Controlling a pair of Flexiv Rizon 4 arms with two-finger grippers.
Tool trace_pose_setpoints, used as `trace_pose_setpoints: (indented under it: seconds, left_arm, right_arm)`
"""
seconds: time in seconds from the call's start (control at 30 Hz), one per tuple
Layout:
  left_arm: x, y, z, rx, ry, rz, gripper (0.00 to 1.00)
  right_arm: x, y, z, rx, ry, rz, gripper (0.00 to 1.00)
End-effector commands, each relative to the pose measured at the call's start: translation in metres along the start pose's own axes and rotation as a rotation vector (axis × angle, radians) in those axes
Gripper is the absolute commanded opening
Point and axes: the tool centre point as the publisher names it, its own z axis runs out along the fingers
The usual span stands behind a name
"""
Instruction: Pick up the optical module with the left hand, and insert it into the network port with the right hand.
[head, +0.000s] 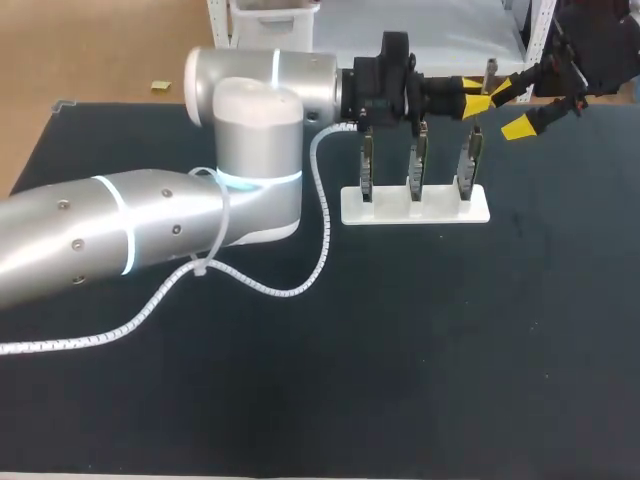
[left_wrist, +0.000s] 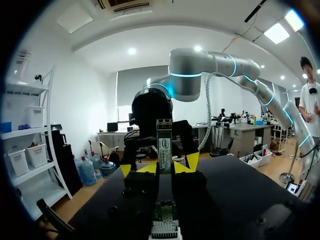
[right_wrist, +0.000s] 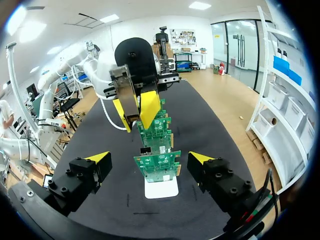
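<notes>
Module (left_wrist: 164, 145) stands upright between the yellow tips of the left end effector (left_wrist: 159, 167), which is closed on it from both sides. In the head view the left arm (head: 150, 230) comes in from the left and crosses the counter (head: 450, 350) to its far right, so the left end effector (head: 475, 95) and the module (head: 490, 70) hang over the far right part, above the right-hand board (head: 468, 165).

Three green boards stand upright in a row on a white base (head: 415, 210). The middle one (head: 415, 165) and the left one (head: 367, 165) lie under the left wrist. From the left wrist, a board (left_wrist: 165, 225) sits directly below the held module, apart from it.

The right end effector (head: 511, 108) comes in from the far right corner and sits just beside the left one, its fingers spread wide with nothing between them. In its own view the right end effector (right_wrist: 150, 159) straddles the row of boards (right_wrist: 157, 165) without touching them. A small metal port (right_wrist: 145, 150) shows on the nearest board. Ahead of it, the left end effector (right_wrist: 135, 111) holds the module (right_wrist: 125, 90) above the row.

A white spiral-wrapped cable (head: 300, 285) trails from the left arm onto the counter.
</notes>
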Motion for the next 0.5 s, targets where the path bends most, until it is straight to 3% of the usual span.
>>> trace_pose_setpoints:
  seconds: [0.03, 0.5]
  left_arm:
    - [0.0034, -0.0007, 0.0013, -0.003, -0.001, 0.000, 0.00]
    - [0.0027, -0.0034, 0.0056, -0.002, -0.011, 0.001, 0.00]
  right_arm:
    - [-0.0001, 0.0023, 0.0002, 0.005, 0.000, -0.001, 1.00]
    - [-0.0001, 0.0023, 0.0002, 0.005, 0.000, -0.001, 1.00]
